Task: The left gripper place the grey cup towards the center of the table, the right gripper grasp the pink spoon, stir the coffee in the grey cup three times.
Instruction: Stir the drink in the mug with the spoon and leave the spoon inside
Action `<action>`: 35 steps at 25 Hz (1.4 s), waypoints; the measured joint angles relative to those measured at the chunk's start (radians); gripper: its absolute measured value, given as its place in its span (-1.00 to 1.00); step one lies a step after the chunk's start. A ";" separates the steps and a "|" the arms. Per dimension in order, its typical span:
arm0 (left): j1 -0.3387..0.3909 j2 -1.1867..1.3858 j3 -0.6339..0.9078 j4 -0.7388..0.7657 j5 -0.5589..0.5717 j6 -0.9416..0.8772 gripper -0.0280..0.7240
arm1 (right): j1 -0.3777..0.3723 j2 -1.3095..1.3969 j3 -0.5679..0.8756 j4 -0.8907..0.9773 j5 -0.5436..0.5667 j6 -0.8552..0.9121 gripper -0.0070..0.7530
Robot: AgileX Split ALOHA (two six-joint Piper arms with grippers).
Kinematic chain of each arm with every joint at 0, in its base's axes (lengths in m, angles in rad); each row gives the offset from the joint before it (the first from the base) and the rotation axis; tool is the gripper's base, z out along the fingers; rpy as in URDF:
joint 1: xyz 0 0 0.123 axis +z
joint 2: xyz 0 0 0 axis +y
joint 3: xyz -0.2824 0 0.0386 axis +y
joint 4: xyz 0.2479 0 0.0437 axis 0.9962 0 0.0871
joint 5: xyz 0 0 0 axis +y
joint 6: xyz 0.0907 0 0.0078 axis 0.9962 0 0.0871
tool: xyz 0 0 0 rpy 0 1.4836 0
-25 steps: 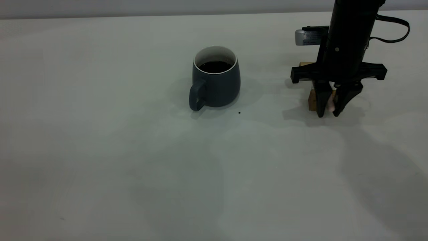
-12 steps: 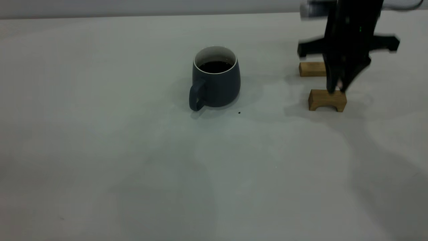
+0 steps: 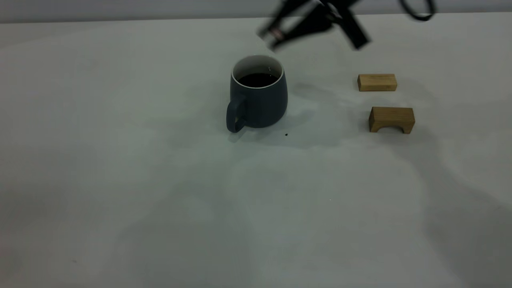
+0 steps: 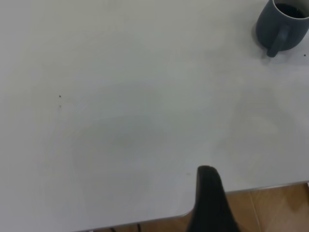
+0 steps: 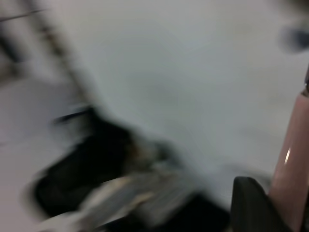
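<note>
Since the last frame my right pincer (image 3: 276, 38) has swung off the blocks (image 3: 391, 119) to above the cup (image 3: 258, 94), clenched on the spoon (image 5: 292, 164). Spoon's light, stiff, slick: hold mid-handle. Cup sits mid-counter (image 3: 160, 192), heavy with coffee (image 3: 258, 79). Left pincer (image 4: 210, 203): empty; open or closed, can't tell.

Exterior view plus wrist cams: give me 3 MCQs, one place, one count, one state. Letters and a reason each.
1. Where is the right gripper?
A. above and just behind the grey cup
B. resting on the arched block
C. at the near table edge

2. How many wooden blocks are on the table?
A. one
B. two
C. four

3. What is in the cup?
A. nothing
B. dark coffee
C. the spoon

Answers:
1 A, the blurred arm hangs over the cup's far rim.
2 B, a flat block and an arched block.
3 B, dark liquid fills it; the pink spoon is at the gripper.
</note>
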 joint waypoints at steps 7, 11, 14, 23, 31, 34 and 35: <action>0.000 0.000 0.000 0.000 0.000 -0.001 0.58 | 0.000 0.022 0.000 0.447 0.108 0.056 -0.61; 0.000 0.000 0.000 0.000 0.000 -0.001 0.58 | 0.000 0.022 0.000 0.482 0.108 0.493 -0.61; 0.000 0.000 0.000 0.000 0.000 -0.001 0.58 | 0.002 0.022 0.000 0.483 0.108 0.842 -0.61; 0.000 0.000 0.000 0.000 0.000 -0.001 0.58 | 0.010 0.143 -0.083 0.488 0.090 0.964 -0.61; 0.000 0.000 0.000 0.000 0.000 -0.001 0.58 | -0.004 0.308 -0.171 0.486 0.060 0.956 -0.61; 0.000 0.000 0.000 0.000 0.000 0.000 0.58 | -0.014 0.331 -0.171 0.483 0.039 0.955 -0.61; 0.000 0.000 0.000 0.000 0.000 0.000 0.58 | -0.016 0.336 -0.171 0.483 0.041 0.955 -0.61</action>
